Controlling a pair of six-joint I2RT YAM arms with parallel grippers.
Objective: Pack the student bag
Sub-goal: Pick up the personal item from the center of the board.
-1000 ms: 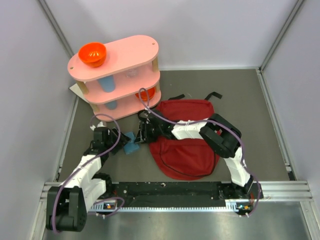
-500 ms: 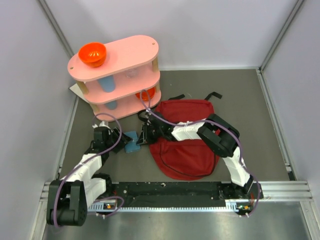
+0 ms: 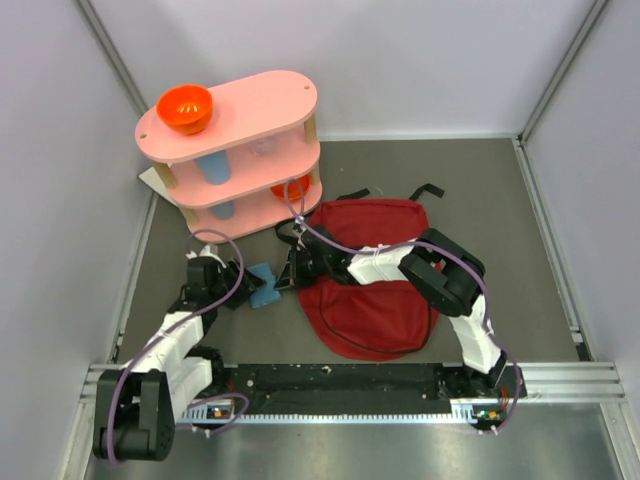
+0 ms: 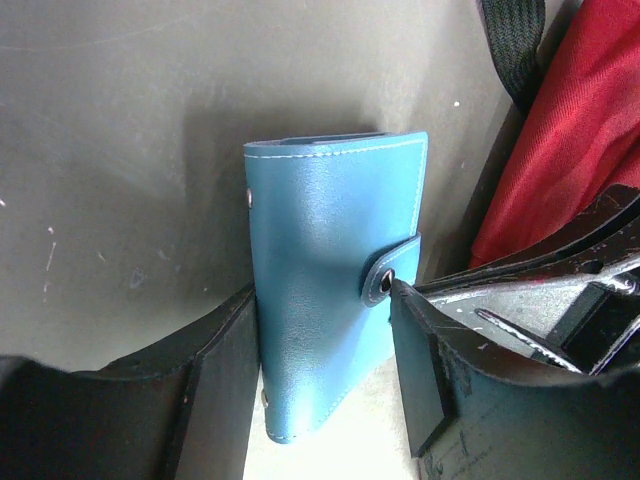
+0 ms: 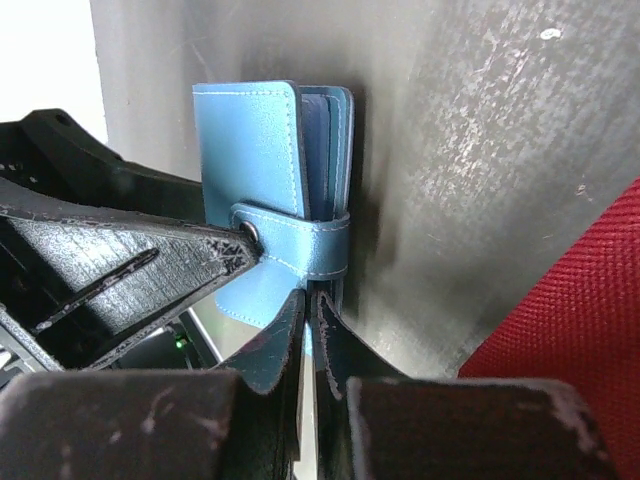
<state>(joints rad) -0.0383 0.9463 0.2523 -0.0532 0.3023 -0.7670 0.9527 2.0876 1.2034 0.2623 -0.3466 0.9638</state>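
A blue leather notebook (image 3: 265, 287) with a snap strap lies on the grey table, just left of the dark red student bag (image 3: 375, 300), which lies flat. My left gripper (image 3: 240, 284) is part open around the notebook (image 4: 330, 250): one finger presses its spine side, the other touches the snap. My right gripper (image 3: 293, 272) reaches in from the bag's side. In the right wrist view its fingertips (image 5: 308, 297) are pinched together on the notebook's (image 5: 250, 150) lower edge under the strap. The bag's red fabric (image 5: 580, 340) shows at the right.
A pink three-tier shelf (image 3: 235, 150) stands at the back left with an orange bowl (image 3: 185, 108) on top and cups on the lower tiers. The bag's black straps (image 3: 428, 190) trail toward the back. White walls enclose the table on three sides.
My right gripper's jaws have closed onto the notebook's edge. The left gripper's jaws narrowed slightly around the notebook. Both arms barely shifted.
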